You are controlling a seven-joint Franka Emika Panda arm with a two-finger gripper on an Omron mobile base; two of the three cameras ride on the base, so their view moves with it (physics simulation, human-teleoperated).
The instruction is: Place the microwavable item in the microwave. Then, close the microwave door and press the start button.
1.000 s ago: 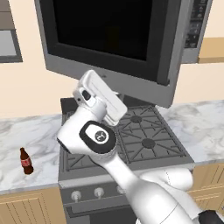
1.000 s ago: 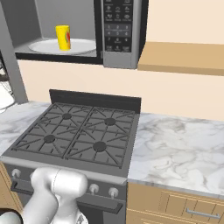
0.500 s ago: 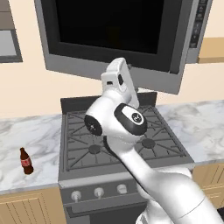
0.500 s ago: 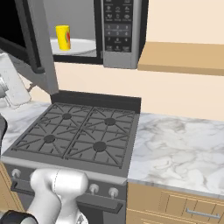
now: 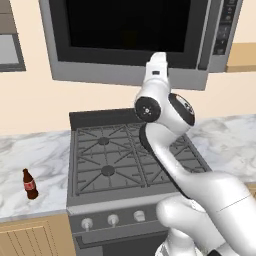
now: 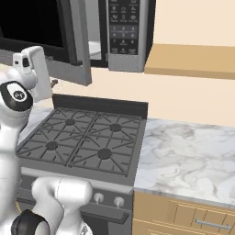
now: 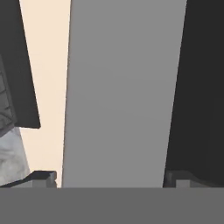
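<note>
The door [image 5: 130, 35] is standing nearly shut across the microwave [image 6: 123, 34] front; in the right base view its free edge is hanging ajar, leaving a narrow gap through which a sliver of pale interior is showing at about 9 o'clock of the keypad [image 6: 123, 25]. The dark glass is taking up most of the door, with the grey frame running along the bottom.

The arm [image 5: 165, 112] is reaching up from the base, with the hand ending at the door's lower frame, near its free edge, in the left base view. In the hand view the grey frame strip [image 7: 122, 92] is running straight up between the two finger tips, with dark glass at 3 o'clock and beige wall at 9 o'clock. The gripper [image 7: 111, 177] is sitting wide apart, one tip [image 7: 43, 178] on each side of the frame strip, holding nothing; I cannot tell whether the hand is touching the frame.

The cup is hidden; its place cannot be confirmed from these views.

Below the microwave, the stove [image 5: 130, 155] with its four black grates is sitting between marble counter [image 6: 188, 151] sections. A cola bottle [image 5: 30, 184] is standing upright on the counter, at 9 o'clock of the stove in the left base view, well apart from the arm.
</note>
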